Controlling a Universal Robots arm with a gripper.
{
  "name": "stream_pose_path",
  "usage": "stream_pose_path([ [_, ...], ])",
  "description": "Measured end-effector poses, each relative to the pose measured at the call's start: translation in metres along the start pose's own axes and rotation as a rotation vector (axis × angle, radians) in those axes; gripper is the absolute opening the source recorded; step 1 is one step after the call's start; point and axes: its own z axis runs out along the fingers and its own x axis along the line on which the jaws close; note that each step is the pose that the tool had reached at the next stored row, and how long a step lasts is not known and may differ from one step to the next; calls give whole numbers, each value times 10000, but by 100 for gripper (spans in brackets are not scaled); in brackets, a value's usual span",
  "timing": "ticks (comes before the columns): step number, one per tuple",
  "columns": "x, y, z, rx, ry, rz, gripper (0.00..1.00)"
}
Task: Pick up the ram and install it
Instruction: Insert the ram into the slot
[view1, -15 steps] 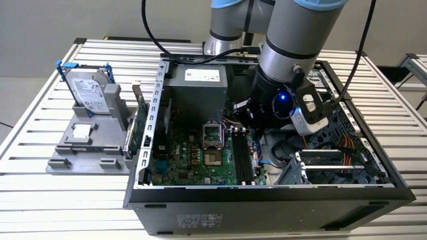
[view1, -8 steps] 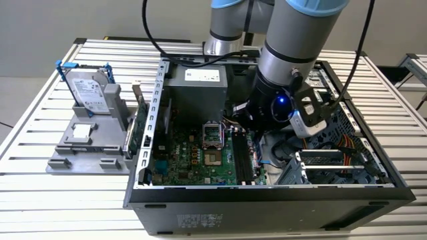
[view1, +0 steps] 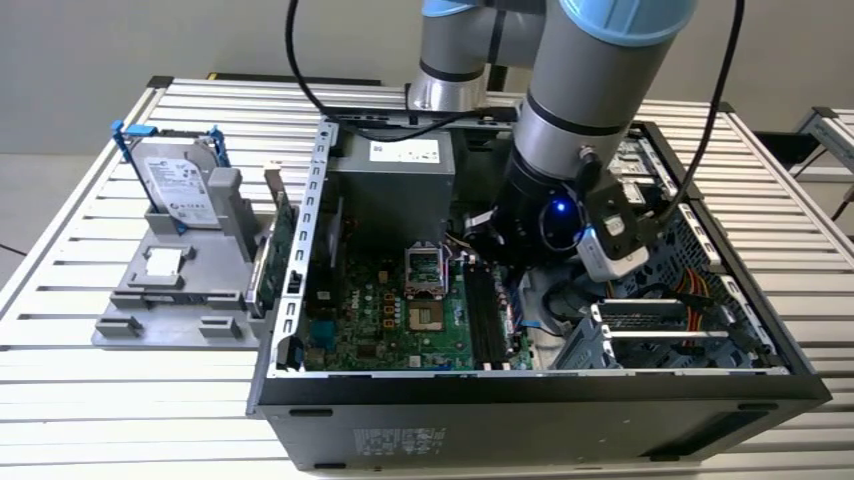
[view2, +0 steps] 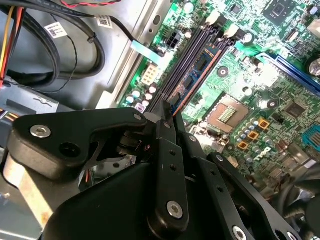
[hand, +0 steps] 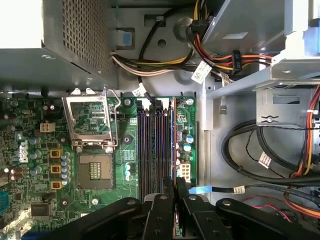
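The jaws are standing nearly closed, pinching the upper edge of the ram (view2: 192, 79), a slim, long, dark blue-black stick w/ a paler tan strip, which is held edge-down in the air above the board. The black two-finger gripper (hand: 175, 187) is reaching down inside the open black-and-silver metal computer case (view1: 534, 385), over the green motherboard (hand: 90, 165). Judged from both wrist views, pick-up is complete and the stick is lining up with its slot; it is not yet seated, and the grip has not been let go. Inside the case: the motherboard w/ an open silver CPU socket (hand: 90, 125), the black memory slots (hand: 150, 145), a perforated grey power supply box (hand: 80, 35), bundled cables (hand: 250, 155). Outside, on the slatted table, a grey holder tray (view1: 174, 300) is carrying a silver hard drive w/ blue clips (view1: 174, 180), standing upright.
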Motion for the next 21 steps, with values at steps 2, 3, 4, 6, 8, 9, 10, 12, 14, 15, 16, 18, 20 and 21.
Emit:
stream_pose_path([
  [2, 0, -1, 20, 0, 0, 0, 0],
  [3, 0, -3, 28, 0, 0, 0, 0],
  [4, 0, -6, 35, 1, 0, 0, 0],
  [6, 0, -10, 49, 0, 0, 1, 0],
  [8, 0, -14, 60, 1, 0, 0, 0],
  [9, 0, -17, 67, 1, 0, 0, 0],
  [10, 0, -18, 74, 0, 0, 1, 0],
  [12, 0, -23, 86, 1, 0, 0, 0],
  [14, 0, -30, 89, 1, 0, 0, 0],
  [15, 0, -32, 94, -1, 0, 0, 0],
  [16, 0, -34, 100, -1, 0, 0, 0],
  [18, 0, -36, 114, 0, 0, 0, 0],
  [20, 0, -37, 127, 0, 0, 0, 0],
  [21, 0, -38, 133, 0, 0, 0, 0],
])
